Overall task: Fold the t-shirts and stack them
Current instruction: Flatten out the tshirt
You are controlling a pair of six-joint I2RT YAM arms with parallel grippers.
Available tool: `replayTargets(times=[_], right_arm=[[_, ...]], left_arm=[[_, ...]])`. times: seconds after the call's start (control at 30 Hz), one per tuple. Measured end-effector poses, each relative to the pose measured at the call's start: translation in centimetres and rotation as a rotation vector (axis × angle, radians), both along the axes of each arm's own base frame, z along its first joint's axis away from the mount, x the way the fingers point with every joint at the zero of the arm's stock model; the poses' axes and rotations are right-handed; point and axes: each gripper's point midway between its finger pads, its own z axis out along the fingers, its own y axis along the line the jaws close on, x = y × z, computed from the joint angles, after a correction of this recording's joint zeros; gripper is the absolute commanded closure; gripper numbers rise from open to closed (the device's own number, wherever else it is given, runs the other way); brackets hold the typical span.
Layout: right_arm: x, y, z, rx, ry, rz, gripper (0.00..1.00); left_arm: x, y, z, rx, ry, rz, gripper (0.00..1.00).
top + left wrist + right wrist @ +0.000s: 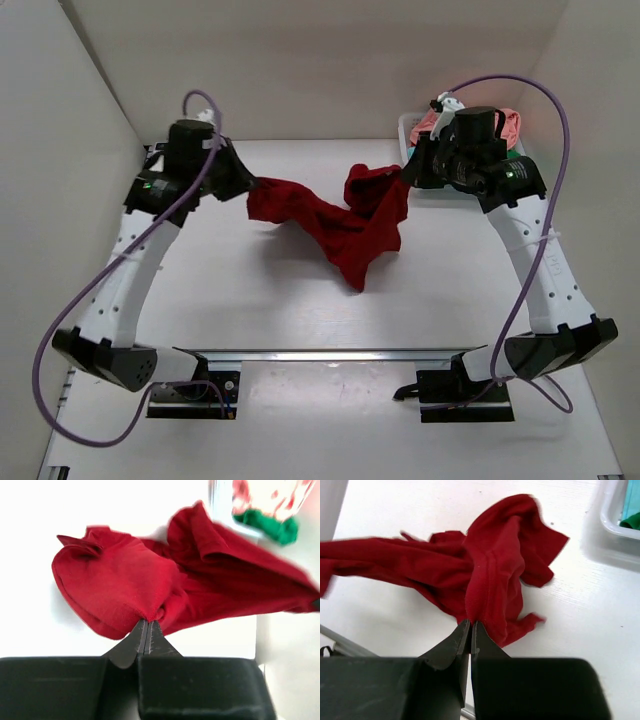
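While both arms lean forward from their bases and bend inward, the left end effector (243, 186) and the right end effector (407, 176) each pinch one end of the dark red shirt (335, 228). It stretches left to right over the counter (300, 320), its middle sagging.

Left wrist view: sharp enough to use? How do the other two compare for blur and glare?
Left wrist: the dark red cloth t-shirt smears toward the right edge, the green cloth shirt is blurred, the white table is blown out. Right wrist: the red shirt's left end is blurred, the fold at the right gripper crisp. Top external: sharp, evenly lit, soft shadows.
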Motion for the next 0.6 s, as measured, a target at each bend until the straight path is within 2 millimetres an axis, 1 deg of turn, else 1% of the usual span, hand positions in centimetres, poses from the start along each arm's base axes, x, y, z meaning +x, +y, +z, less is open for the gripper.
replayTargets(times=[0.1,0.17,0.23,0.3,0.4,0.47,0.53,0.57,0.6], right_arm=[[-0.8,0.0,1.1,-0.003,-0.018,0.003,1.0],[-1.3,-0.6,1.5,-0.007,-0.026,-0.016,1.0],[-1.8,-1.6,2.3,-0.001,-0.045,-0.042,1.0],[-2.4,-2.8,3.3,0.007,-0.073,-0.072,1.0],[-2.6,-4.3,4.6,0.009,-0.104,-0.099,1.0],[-1.9,-4.5,4.9,0.004,-0.109,-0.096,1.0],[-0.6,-4.2,4.7,-0.007,-0.102,-0.079,0.99],[0.7,-3.8,4.0,-0.016,-0.079,-0.066,1.0],[2.0,-3.3,3.7,-0.021,-0.068,-0.053,1.0]], left_arm=[[-0.8,3.2,4.9,0.016,-0.093,0.082,1.0],[-1.2,5.5,7.9,0.038,-0.158,0.162,1.0],[-2.1,7.0,10.2,0.049,-0.208,0.219,1.0],[-3.2,8.6,11.6,0.066,-0.244,0.272,0.99],[-4.4,10.4,11.9,0.1,-0.251,0.335,0.99],[-4.6,11.3,11.3,0.123,-0.234,0.368,0.99],[-3.9,11.8,9.9,0.15,-0.19,0.388,0.99],[-3.3,11.9,8.9,0.165,-0.159,0.396,0.99],[-2.4,12.0,7.7,0.183,-0.12,0.403,0.99]])
